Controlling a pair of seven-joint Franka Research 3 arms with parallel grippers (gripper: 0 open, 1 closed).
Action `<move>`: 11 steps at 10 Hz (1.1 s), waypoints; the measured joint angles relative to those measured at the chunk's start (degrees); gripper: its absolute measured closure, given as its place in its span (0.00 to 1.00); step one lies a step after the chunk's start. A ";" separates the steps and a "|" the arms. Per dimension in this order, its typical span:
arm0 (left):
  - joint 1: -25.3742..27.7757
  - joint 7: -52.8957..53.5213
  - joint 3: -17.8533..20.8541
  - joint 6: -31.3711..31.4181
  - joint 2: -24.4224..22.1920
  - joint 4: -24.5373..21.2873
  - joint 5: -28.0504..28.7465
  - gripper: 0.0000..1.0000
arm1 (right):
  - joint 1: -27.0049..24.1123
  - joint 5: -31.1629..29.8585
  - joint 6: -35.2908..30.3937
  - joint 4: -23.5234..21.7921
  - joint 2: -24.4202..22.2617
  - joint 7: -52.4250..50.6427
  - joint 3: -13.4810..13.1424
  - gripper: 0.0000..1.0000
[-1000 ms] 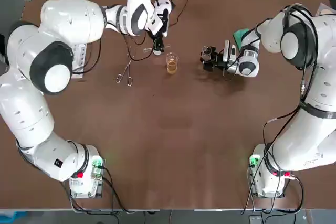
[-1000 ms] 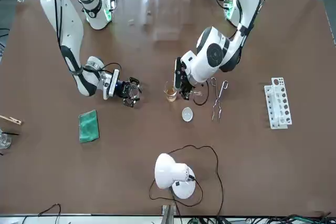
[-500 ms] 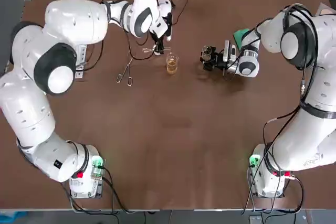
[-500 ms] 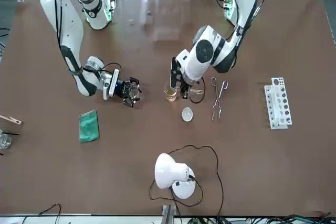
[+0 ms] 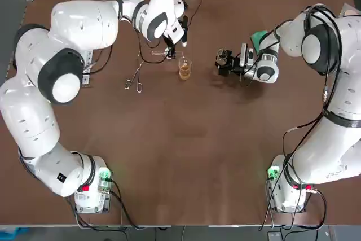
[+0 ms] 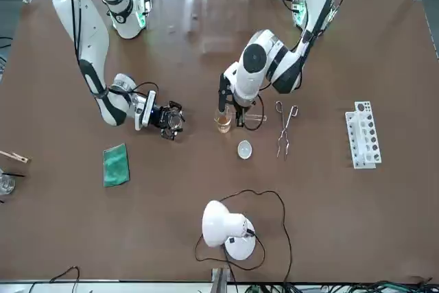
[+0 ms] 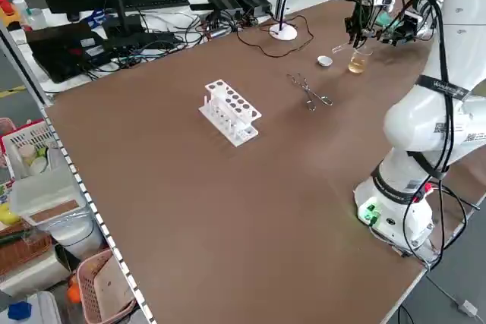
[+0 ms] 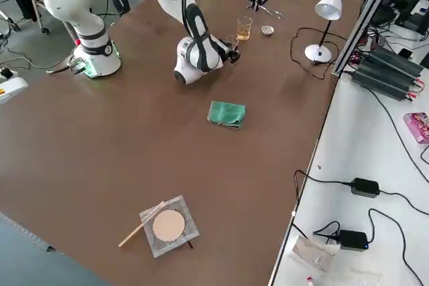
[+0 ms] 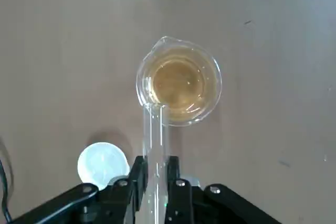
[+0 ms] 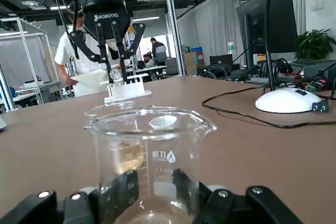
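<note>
Left gripper [image 9: 156,165] is closed on a clear test tube [image 9: 155,132], pinched between both fingers and hanging beyond them. The tube's far end sits at the rim of a small beaker [image 9: 178,81] of amber liquid. The hold is taken well back from that end, which in my judgement keeps the fingers clear of the glass below and leaves the tip free to meet the rim. I cannot tell whether the tube itself holds any liquid.

The small beaker stands upright on the table [image 5: 186,156], toward 12 o'clock from the table's middle.

Right gripper [image 5: 228,65] lies low and level at 2 o'clock of the small beaker, clamped around the base of an empty beaker [image 10: 152,150]. That vessel appears to be held a little above the table – a low grip, with the gripper carrying the weight. The two beakers stand near each other, not touching.

Surroundings, reckoned from the small beaker: a white cap [image 6: 244,149] just beside it at 11 o'clock; tongs [image 5: 134,77] flat at 9 o'clock; a test tube rack [image 6: 362,134] farther out on the same side.
</note>
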 joint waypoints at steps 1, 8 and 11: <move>-0.35 -1.36 -0.01 -0.79 0.32 0.64 2.05 0.79 | 0.00 0.00 0.01 0.00 0.00 0.00 0.00 0.62; -3.35 -7.36 0.01 -5.39 2.61 3.70 10.14 0.79 | 0.00 0.00 0.01 0.00 0.00 0.00 0.00 0.62; -4.29 -8.56 0.03 -8.22 3.46 5.71 12.16 0.79 | 0.00 0.00 0.01 0.00 0.00 0.00 0.00 0.62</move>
